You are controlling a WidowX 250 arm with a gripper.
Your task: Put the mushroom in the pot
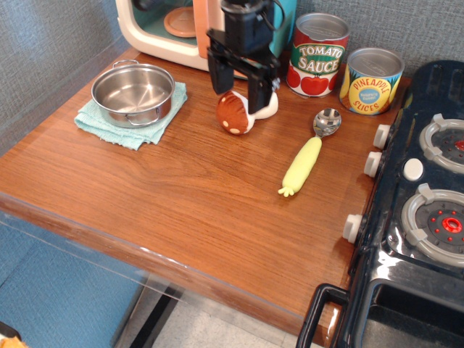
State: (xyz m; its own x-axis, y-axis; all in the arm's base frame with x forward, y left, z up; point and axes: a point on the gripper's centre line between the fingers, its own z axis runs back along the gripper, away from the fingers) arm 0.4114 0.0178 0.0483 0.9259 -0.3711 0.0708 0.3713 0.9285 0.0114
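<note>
wood table (181, 196) bears mushroom (235, 114), pot (133, 93), grey walls behind

A play kitchen set up as a robot test bench — not a real home kitchen. A wooden countertop (188, 196) holds toy kitchen things: a pastel toy microwave (181, 29) with oversized peach parts at the back, and a dark toy stove (420, 210) with knobs and painted burners on the right. Two printed cans, tomato sauce (317, 54) and pineapple slices (371, 80), stand against a grey textured wall (406, 25). A clear plastic panel (65, 254) edges the counter's front — a sign of a lab rig. A black robot arm (246, 36) reaches over the counter.
</note>
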